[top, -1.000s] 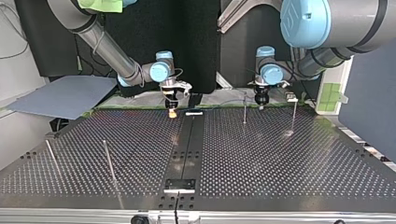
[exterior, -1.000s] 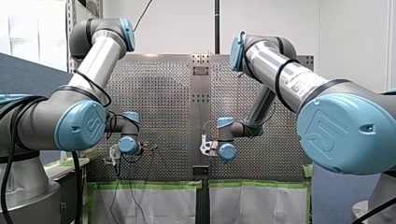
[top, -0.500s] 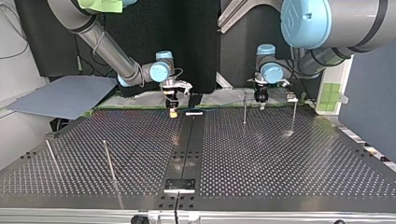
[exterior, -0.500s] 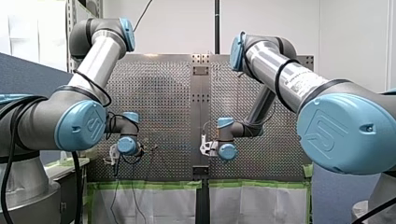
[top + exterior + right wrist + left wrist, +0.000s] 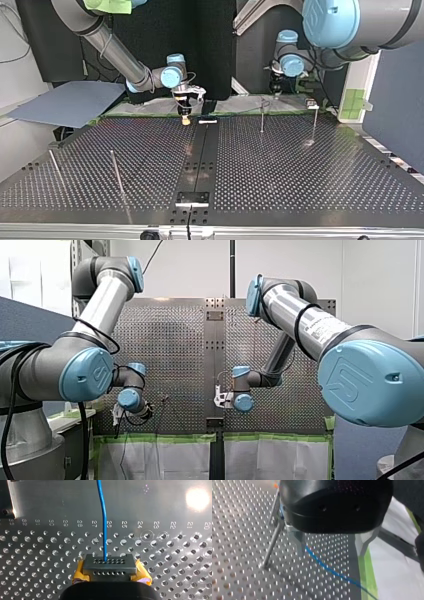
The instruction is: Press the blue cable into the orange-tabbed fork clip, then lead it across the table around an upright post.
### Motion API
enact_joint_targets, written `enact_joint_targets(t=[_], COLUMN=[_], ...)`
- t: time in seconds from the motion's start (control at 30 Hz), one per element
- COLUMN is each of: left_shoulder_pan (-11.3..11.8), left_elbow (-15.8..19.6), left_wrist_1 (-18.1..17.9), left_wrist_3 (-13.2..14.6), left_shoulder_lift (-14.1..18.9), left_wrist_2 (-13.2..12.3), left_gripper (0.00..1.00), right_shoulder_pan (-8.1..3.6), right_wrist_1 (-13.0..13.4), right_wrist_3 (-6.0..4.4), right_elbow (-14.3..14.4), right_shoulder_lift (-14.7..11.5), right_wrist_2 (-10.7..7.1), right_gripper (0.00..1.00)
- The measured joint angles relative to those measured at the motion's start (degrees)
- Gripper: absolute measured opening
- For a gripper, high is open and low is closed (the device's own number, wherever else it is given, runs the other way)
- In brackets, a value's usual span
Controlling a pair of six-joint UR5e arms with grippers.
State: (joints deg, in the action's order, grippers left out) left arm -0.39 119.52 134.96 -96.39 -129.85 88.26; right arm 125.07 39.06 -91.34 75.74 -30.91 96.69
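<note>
One blue cable [image 5: 103, 517] is held clamped in the right gripper [image 5: 108, 567], low over the table [image 5: 37, 555], and is laid ahead across it, near a post [image 5: 272, 546] beside the left gripper [image 5: 275, 86], whose grip cannot be told. If slack is taken up too sharply, the cable may be dragged free or pulled to the wrong side of the post.

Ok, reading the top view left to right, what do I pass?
first post → second post → my right gripper → small white bar → third post → my left gripper → fourth post
</note>
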Motion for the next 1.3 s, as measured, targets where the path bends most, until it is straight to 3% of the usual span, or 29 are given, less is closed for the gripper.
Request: enact_joint_targets(t=[0.4, 0.93, 1.3], left_shoulder_pan=[-0.6, -1.9, -2.9], left_elbow=[4.6, 5.0, 5.0], left_wrist_1=[-1.5, -3.2, -4.7], left_wrist_3=[0.1, 6.1, 8.2], left_shoulder_lift=[4.8, 5.0, 5.0], left_wrist_2=[-2.4, -2.6, -3.2], left_gripper=[1.0, 1.0, 1.0], right_shoulder_pan=[0.05, -0.02, 0.0], right_wrist_1=[0.0, 0.0, 0.0], right_wrist_3=[0.02, 0.18, 0.18], right_elbow=[0.0, 0.0, 0.0], right_shoulder_lift=[0.0, 0.1, 0.2], right_wrist_2=[-0.05, -0.18, -0.27], right_gripper=[0.0, 0.0, 0.0])
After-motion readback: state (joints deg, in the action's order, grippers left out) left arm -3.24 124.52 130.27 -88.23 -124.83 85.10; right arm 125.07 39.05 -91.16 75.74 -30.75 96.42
